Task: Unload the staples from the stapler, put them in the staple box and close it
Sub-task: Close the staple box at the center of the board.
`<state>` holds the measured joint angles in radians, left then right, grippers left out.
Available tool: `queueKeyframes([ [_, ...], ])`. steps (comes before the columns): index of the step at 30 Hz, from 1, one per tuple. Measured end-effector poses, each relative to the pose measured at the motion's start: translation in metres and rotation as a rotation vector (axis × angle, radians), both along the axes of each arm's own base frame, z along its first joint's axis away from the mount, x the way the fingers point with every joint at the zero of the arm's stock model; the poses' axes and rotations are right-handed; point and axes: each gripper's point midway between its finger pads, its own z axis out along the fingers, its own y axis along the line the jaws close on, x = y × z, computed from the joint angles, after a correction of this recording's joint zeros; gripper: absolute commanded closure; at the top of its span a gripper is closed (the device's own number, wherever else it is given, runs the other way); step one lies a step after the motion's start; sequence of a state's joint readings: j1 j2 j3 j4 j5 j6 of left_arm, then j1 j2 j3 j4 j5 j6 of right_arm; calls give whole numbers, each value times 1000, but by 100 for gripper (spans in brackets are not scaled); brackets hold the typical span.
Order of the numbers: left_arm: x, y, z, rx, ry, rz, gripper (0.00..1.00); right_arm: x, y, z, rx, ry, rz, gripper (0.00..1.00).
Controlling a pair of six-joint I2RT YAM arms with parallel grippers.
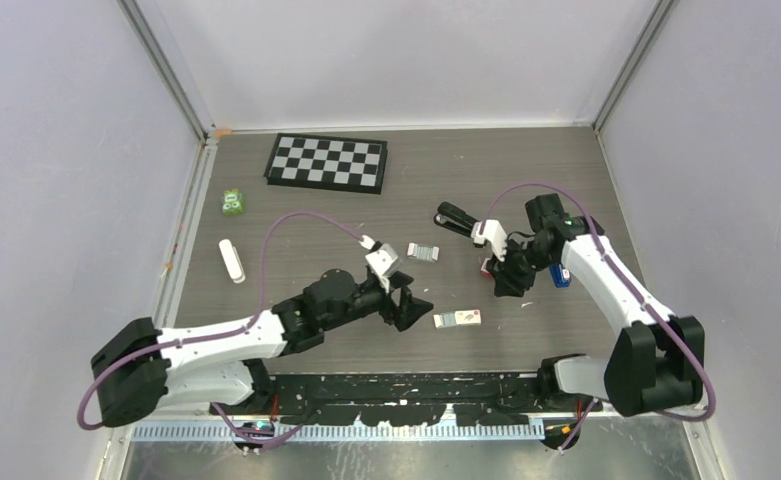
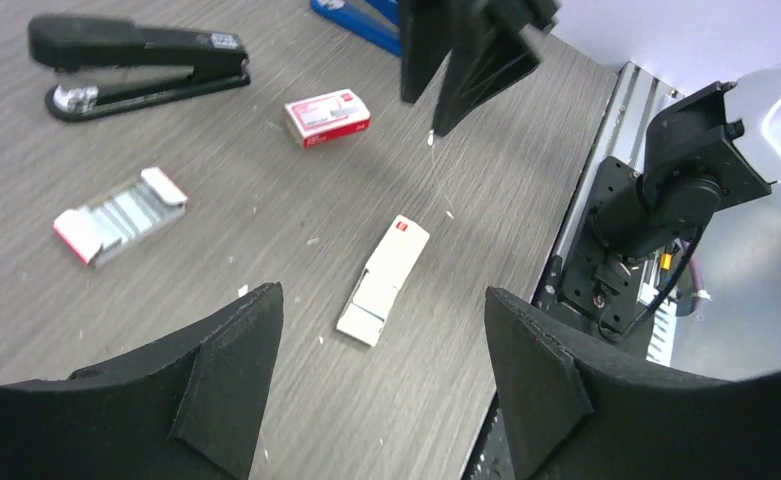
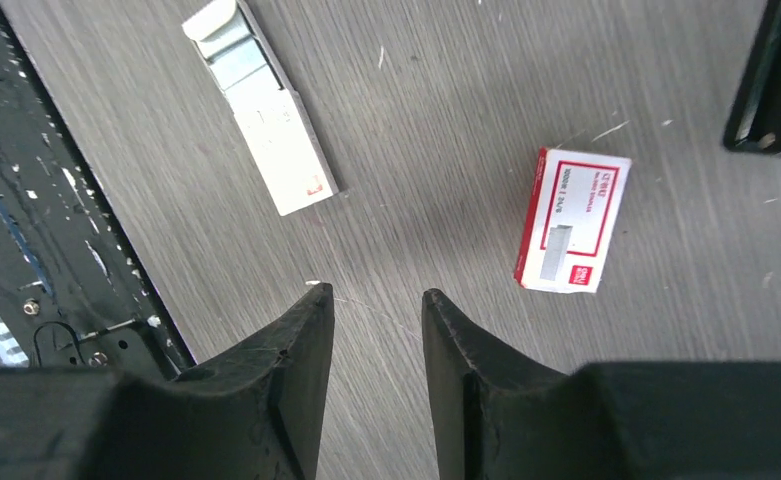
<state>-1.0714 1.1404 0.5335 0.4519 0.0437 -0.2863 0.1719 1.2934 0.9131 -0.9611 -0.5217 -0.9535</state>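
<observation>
The black stapler point(image 1: 454, 220) lies closed on the table, at the top left of the left wrist view point(image 2: 136, 65). An open tray of loose staples point(image 1: 424, 251) point(image 2: 118, 215) lies near it. My left gripper point(image 1: 411, 305) point(image 2: 381, 300) hovers wide open and empty over a white box point(image 1: 458, 320) point(image 2: 383, 279) point(image 3: 261, 105). My right gripper point(image 1: 511, 280) point(image 3: 377, 295) hangs above the table beside a red-and-white staple box point(image 3: 571, 220) point(image 2: 328, 117). Its jaws stand apart with nothing between them. A hair-thin scratch runs along the table.
A checkerboard point(image 1: 326, 162) lies at the back. A green object point(image 1: 232, 202) and a white stick point(image 1: 231, 261) sit at the left. A blue item point(image 1: 560, 276) lies under the right arm. The black rail point(image 3: 26, 250) marks the table's near edge.
</observation>
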Motion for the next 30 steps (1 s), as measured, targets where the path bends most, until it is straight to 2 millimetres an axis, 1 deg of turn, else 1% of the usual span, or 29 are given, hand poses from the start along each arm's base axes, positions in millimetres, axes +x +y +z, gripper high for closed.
queueKeyframes([
  [4, -4, 23, -5, -32, 83, 65, 28, -4, 5, 21, 78, -77, 43, 53],
  [9, -6, 40, -16, -38, 147, 121, 29, -10, 10, 26, 119, -87, 92, 53],
  [11, -6, 44, -16, -39, 162, 138, 29, -12, 11, 26, 127, -85, 104, 53],
  [19, -2, 57, -13, -9, 169, 186, 30, -13, 11, 27, 138, -84, 113, 53],
  [26, 5, 58, 8, -24, 157, 205, 31, -16, 10, 27, 145, -79, 118, 53],
  [29, 4, 56, 4, -22, 179, 202, 40, -16, 10, 26, 143, -75, 121, 53],
  [30, 4, 54, 2, -25, 194, 200, 45, -16, 9, 25, 142, -74, 124, 52],
])
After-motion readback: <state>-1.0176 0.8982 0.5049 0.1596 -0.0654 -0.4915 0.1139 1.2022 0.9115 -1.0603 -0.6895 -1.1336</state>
